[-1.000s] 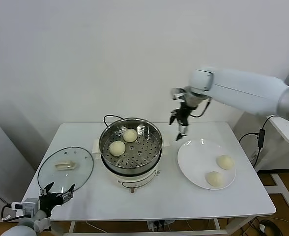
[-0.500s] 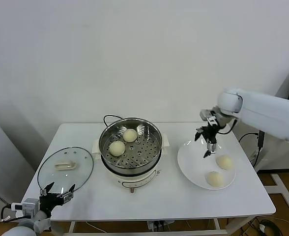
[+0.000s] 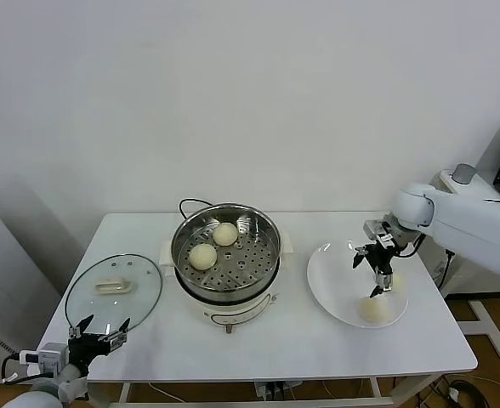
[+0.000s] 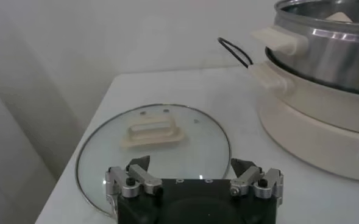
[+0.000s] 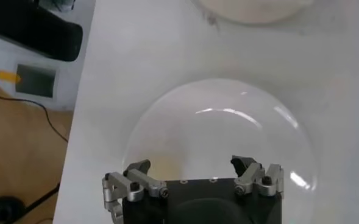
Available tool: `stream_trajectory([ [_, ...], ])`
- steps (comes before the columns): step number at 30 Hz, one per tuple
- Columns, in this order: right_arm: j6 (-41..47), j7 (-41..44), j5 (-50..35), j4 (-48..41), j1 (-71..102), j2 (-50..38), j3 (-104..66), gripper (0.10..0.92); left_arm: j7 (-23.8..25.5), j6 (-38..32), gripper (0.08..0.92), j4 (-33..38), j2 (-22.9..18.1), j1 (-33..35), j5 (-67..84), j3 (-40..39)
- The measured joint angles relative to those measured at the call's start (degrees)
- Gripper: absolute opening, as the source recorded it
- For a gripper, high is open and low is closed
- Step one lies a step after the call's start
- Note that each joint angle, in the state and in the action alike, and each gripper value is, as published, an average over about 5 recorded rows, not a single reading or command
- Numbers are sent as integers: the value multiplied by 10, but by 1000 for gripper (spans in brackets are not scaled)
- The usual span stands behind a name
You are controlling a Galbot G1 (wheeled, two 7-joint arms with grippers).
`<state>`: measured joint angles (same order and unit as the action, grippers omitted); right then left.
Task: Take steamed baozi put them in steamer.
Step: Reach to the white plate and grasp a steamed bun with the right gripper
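At the desk's near left corner the left gripper [image 3: 97, 334] was parked just off the edge, its black fingers spread apart and empty. Just beyond it, by the left edge, lay the round glass lid with a beige handle [image 3: 114, 289]. In the middle of the white desk [image 3: 258, 340] stood the round shiny stainless-steel steamer on its white base [image 3: 226, 259], with two smooth cream-white steamed baozi [image 3: 203, 256] on the perforated tray inside, toward its left and far side. Toward the right edge sat the flat white plate [image 3: 331, 285], carrying one bun near its front rim and another partly hidden behind the right gripper [image 3: 379, 276], which hung over the plate with fingers wide and nothing between them.
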<state>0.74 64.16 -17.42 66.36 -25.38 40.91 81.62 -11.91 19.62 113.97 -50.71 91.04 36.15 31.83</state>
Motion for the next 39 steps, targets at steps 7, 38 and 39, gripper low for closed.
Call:
stream_trajectory([
  [7, -5, -1, 28, -5, 36, -11, -22, 823, 0, 0, 823, 1, -1, 3, -3, 0],
  [38, -1, -4, 63, -58, 124, 9, -89, 509, 0, -3, 823, 3, -3, 10, -12, -1],
  [39, -1, -3, 62, -57, 123, 8, -89, 508, 0, -3, 823, 3, -3, 10, -12, -1],
])
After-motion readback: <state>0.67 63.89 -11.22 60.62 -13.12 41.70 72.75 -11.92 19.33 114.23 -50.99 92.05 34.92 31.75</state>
